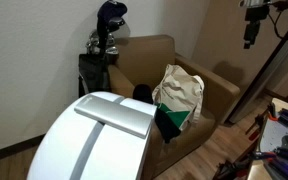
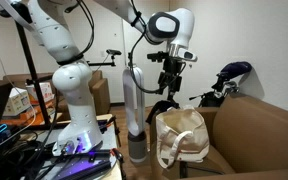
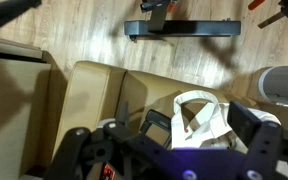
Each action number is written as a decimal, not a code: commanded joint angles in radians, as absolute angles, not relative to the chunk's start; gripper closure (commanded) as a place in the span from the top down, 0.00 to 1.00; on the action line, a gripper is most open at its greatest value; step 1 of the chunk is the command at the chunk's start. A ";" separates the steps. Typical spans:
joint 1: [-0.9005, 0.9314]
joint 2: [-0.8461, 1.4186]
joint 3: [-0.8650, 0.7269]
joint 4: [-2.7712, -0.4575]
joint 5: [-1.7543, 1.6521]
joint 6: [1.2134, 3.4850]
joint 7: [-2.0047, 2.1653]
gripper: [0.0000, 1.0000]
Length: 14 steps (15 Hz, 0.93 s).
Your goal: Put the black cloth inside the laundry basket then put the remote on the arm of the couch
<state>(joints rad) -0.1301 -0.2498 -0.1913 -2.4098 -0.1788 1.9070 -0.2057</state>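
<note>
The gripper (image 2: 170, 78) hung high over the couch (image 1: 224, 85), jaws wide apart and empty, presumably to line up a descent. The cloth (image 1: 141, 95) lay just beside the basket (image 1: 179, 92), not yet inside; pick judged pending.

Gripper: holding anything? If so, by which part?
Nothing held. The gripper hangs open above the couch; the black cloth lies on its seat.

the laundry basket (image 1: 179, 92) is soft cream cloth with floppy folds. the arm of the couch (image 2: 254, 125) has a smooth, matt tan cover. the floor (image 3: 94, 30) is pale wood boards with a light shine. the robot arm (image 2: 69, 80) is smooth, shiny white plastic.
</note>
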 commanded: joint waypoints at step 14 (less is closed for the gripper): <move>0.055 -0.174 -0.035 -2.523 0.017 2.246 -0.255 1.00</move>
<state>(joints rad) 0.0206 -0.1973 -0.0876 -2.5054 -0.0120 2.1746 -0.2685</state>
